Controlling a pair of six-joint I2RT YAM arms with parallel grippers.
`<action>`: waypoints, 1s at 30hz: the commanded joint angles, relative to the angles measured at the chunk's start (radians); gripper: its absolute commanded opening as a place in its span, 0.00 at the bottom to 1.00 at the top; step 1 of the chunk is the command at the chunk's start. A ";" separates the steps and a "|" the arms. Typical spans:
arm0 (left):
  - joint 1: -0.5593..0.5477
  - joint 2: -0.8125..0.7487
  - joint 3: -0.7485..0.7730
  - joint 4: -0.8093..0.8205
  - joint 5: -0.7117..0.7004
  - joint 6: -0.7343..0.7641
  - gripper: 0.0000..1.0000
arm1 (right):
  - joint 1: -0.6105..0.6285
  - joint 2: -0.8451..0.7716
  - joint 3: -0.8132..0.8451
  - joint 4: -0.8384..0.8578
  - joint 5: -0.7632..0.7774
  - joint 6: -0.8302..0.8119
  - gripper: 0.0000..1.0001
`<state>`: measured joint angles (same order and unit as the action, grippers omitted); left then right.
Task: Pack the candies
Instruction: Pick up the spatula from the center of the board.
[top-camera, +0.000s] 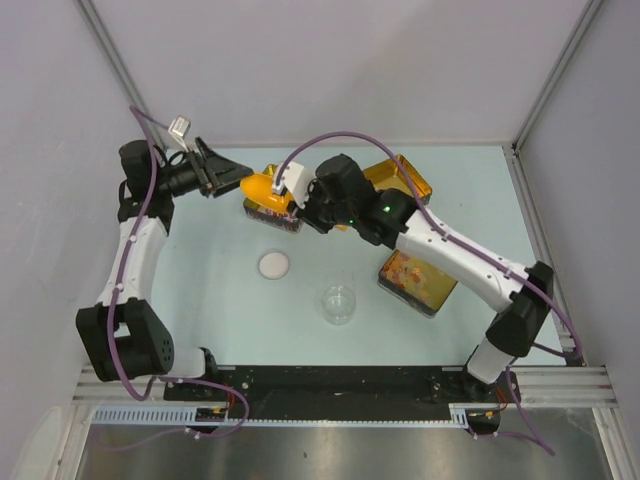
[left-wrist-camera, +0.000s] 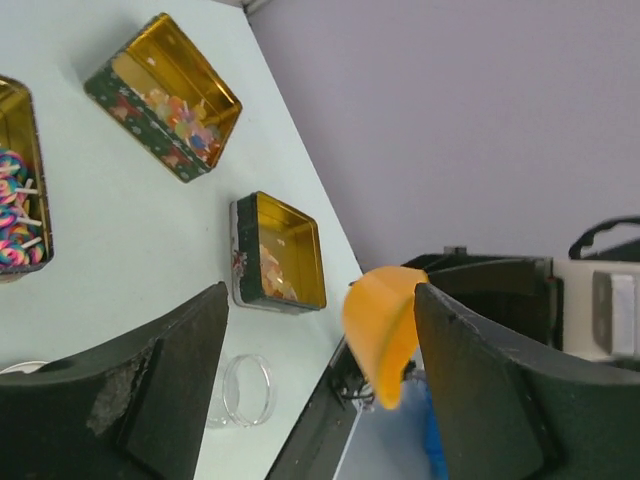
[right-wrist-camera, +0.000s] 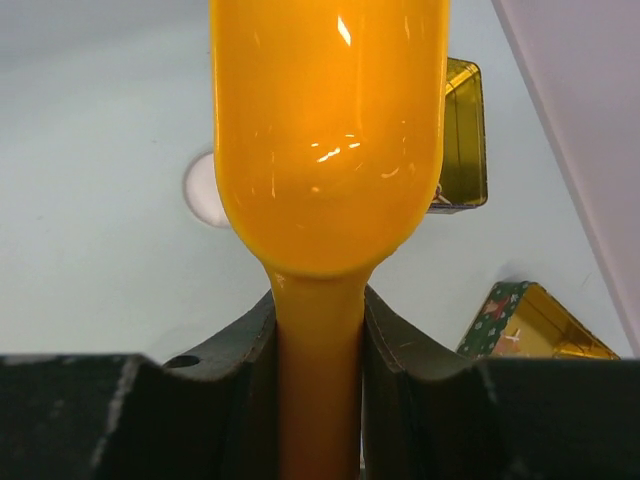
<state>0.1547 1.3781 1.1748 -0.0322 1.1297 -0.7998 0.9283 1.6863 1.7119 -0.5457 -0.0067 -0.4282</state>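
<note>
The candies (top-camera: 408, 270) are lying heaped in an open gold tin (top-camera: 428, 303), which is sitting to the right of the orange scoop (top-camera: 258, 186) and nearer the arm bases than it. The right claw (right-wrist-camera: 320, 345) is pinching the scoop's handle and holding the bowl out to the left, above a second tin (top-camera: 272, 215) that is standing directly beneath the scoop. The left claw (left-wrist-camera: 320, 300) is hanging spread wide just left of the scoop, one finger on either side of the bowl's end. Whether either finger is brushing the bowl cannot be told.

A third tin (top-camera: 412, 178) is sitting right of the scoop and slightly farther from the bases, partly hidden by the right arm. A white round lid (top-camera: 274, 264) is lying nearer the bases than the scoop, and a clear cup (top-camera: 340, 303) is standing nearer the bases again and off to the scoop's right.

The worktop (top-camera: 215, 300) is showing as a smooth, pale mint sheet. Plain, pale lilac-grey walls (top-camera: 330, 60) are enclosing it behind the scoop and on both sides, with metal struts running up the corners.
</note>
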 joint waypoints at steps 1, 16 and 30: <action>-0.007 0.016 0.110 -0.037 0.129 0.108 0.80 | -0.049 -0.146 0.011 -0.103 -0.239 -0.041 0.02; -0.145 0.076 0.158 0.031 0.338 0.126 0.88 | -0.092 -0.218 -0.066 -0.241 -0.254 -0.156 0.04; -0.256 0.062 0.085 0.028 0.400 0.136 0.77 | -0.091 -0.244 -0.083 -0.192 -0.139 -0.199 0.03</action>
<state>-0.0734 1.4593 1.2819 -0.0273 1.4704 -0.6876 0.8322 1.4860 1.6009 -0.7845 -0.1764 -0.6083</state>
